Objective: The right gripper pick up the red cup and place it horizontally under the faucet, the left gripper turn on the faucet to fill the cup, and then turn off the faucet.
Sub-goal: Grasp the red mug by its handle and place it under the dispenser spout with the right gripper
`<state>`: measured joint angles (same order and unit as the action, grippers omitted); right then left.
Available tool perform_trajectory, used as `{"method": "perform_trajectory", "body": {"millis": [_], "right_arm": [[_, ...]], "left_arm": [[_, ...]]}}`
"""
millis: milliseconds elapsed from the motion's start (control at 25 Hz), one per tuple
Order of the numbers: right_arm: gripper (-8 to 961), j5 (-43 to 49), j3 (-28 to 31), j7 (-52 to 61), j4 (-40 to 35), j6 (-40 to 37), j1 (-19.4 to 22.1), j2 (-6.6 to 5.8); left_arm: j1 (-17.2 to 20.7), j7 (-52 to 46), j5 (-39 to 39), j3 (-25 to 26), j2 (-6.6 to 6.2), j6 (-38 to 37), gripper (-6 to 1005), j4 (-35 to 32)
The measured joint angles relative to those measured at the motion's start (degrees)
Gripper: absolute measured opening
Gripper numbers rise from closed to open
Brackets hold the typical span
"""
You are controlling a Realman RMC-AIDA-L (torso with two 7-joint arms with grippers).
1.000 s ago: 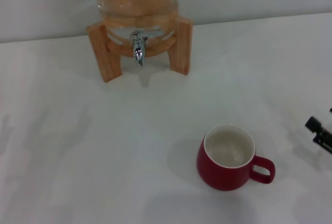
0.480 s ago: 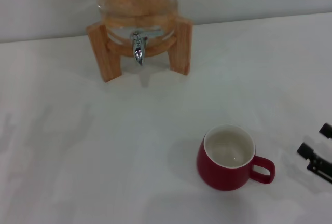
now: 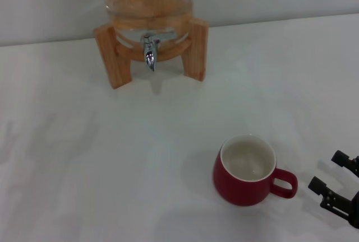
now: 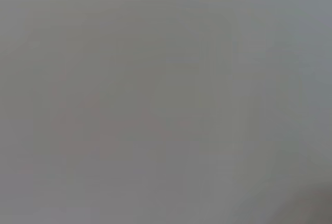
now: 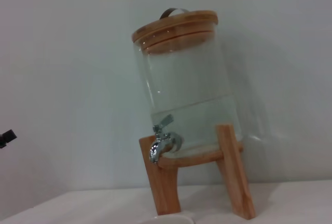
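Nearest, at the right edge of the head view: right gripper [image 3: 332,176], black fingers [image 3: 317,185] spread apart, gripping nothing, low over the white table [image 3: 84,169]. Just beside it, not touching: red cup [image 3: 247,170], upright, white inside showing, loop handle turned toward the claw. Well beyond, at the table's far side: chrome faucet [image 3: 148,51], spout down, on a glass water dispenser [image 5: 189,94] with bamboo lid, seated in a wooden stand [image 3: 193,49]. Left gripper nowhere in sight.
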<state>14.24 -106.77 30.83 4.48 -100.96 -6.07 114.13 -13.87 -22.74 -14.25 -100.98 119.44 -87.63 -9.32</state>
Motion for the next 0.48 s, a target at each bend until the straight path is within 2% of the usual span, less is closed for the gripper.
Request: {"method": "perform_trajectory", "body": {"millis": [480], "right_arm": [[869, 1.36, -0.87, -1.36, -0.17, 0.61, 0.25, 0.63]], "left_arm": [[-0.62, -0.02, 0.14, 0.00, 0.00, 0.57, 848, 0.04]]}}
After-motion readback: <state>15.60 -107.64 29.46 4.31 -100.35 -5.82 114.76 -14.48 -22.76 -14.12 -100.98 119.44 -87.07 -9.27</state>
